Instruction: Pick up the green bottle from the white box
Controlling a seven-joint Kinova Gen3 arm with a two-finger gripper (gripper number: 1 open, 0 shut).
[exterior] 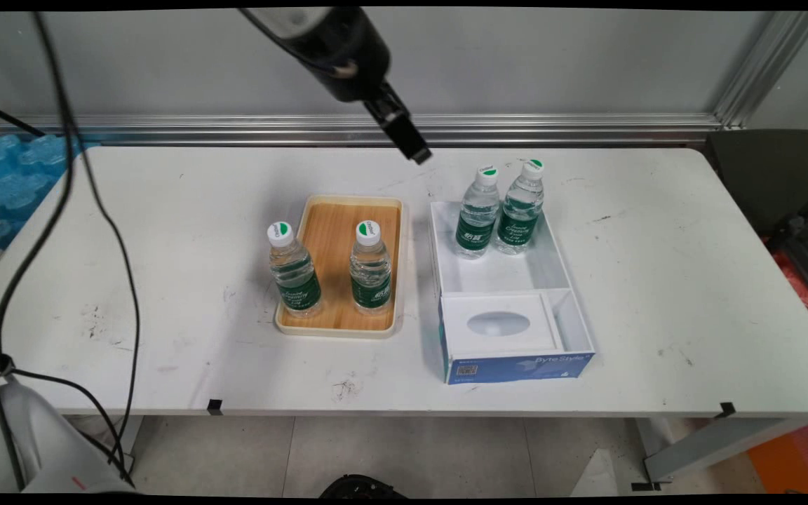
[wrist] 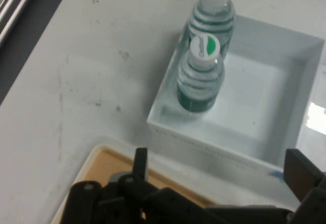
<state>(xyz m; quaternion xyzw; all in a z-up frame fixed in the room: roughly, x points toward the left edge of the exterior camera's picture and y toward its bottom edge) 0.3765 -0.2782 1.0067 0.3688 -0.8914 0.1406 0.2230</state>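
Observation:
My gripper (exterior: 414, 151) hangs high over the table's back middle, open and empty, above the gap between a wooden tray (exterior: 337, 210) and a white box (exterior: 558, 259). Two water bottles with white-green caps stand in the box's far end, one on the left (exterior: 477, 214) and one on the right (exterior: 520, 209). Two more stand in the tray's near part, one at its left edge (exterior: 293, 270) and one on its right side (exterior: 370, 268). In the hand view my gripper (wrist: 219, 165) is spread wide, with the box's two bottles (wrist: 199, 76) (wrist: 214, 15) ahead and a tray corner (wrist: 102, 165) below.
The box's near end holds a white insert with an oval hole (exterior: 499, 324) above a blue printed side. Black cables (exterior: 67, 161) hang over the table's left part. A blue pack of bottles (exterior: 11, 175) lies off the left edge; a dark chair (exterior: 769, 182) stands at the right.

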